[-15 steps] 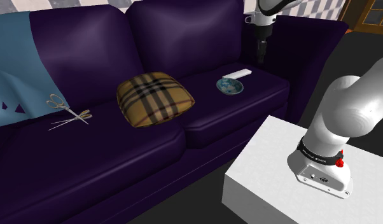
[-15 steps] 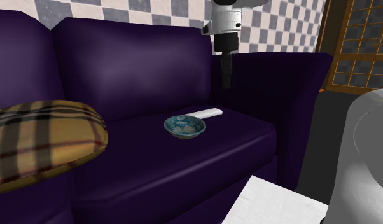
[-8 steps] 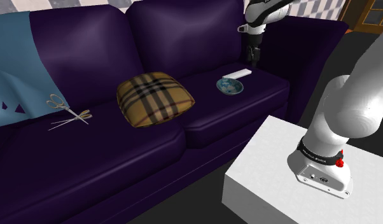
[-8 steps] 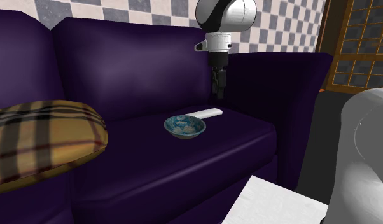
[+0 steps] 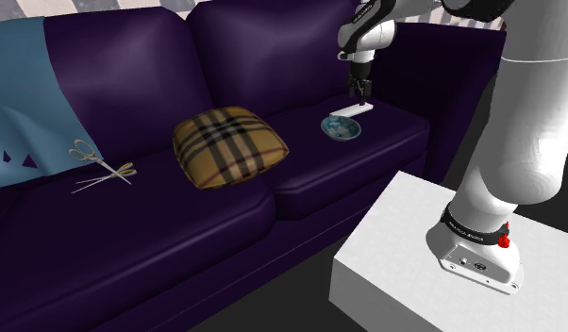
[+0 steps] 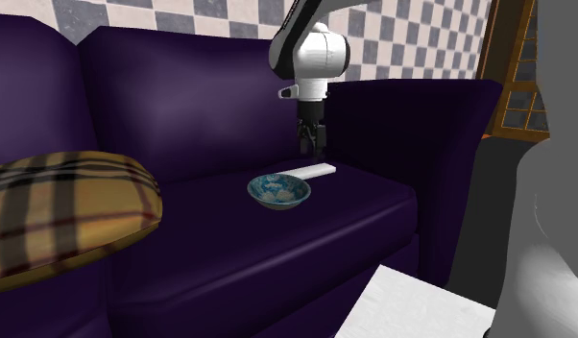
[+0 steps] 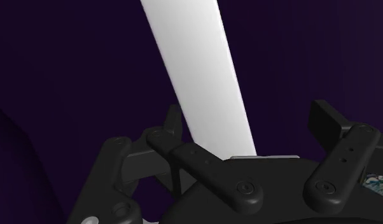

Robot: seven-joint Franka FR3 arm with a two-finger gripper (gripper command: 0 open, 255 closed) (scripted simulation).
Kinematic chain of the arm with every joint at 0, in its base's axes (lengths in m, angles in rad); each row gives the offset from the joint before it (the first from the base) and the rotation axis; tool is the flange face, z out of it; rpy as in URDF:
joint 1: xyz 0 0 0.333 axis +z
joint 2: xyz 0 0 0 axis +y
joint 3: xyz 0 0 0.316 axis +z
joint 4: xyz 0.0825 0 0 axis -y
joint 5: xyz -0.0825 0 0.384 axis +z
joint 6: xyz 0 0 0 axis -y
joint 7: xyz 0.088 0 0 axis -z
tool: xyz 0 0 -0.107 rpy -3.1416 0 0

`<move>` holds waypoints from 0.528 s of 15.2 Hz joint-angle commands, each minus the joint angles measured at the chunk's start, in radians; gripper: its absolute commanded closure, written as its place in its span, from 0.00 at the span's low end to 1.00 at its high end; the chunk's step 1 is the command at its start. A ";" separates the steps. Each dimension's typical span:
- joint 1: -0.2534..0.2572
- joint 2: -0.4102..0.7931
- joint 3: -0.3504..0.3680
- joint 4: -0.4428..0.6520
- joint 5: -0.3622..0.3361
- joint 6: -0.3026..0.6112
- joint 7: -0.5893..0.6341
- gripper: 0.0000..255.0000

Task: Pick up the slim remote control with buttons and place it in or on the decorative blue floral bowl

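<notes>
A slim white remote (image 5: 351,110) (image 6: 311,171) lies on the purple sofa seat, just behind the small blue floral bowl (image 5: 341,127) (image 6: 278,191). No buttons can be made out on it. My black gripper (image 5: 361,94) (image 6: 309,146) points straight down and hangs a little above the remote's middle. In the wrist view the white remote (image 7: 203,70) runs between the two black fingers (image 7: 174,121), which stand apart on either side without touching it. The gripper (image 7: 250,121) is open and holds nothing. A sliver of the bowl's blue pattern (image 7: 376,184) peeks past one finger.
The purple sofa's tall arm (image 5: 461,57) rises close behind the gripper. A plaid cushion (image 5: 230,144) sits mid-sofa, scissors (image 5: 98,168) and a blue cloth (image 5: 23,104) lie toward the shoulder view's left. The white stand (image 5: 433,245) is at lower right.
The arm has swung toward the shoulder view's left and lowered the gripper from beside the sofa arm to just above the remote. The fingers stayed open.
</notes>
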 commanded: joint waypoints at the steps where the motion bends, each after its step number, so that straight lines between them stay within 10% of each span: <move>1: -0.045 0.104 0.030 0.077 0.088 -0.002 -0.125 0.00; 8: -0.068 0.154 0.057 0.052 0.129 0.062 -0.155 0.00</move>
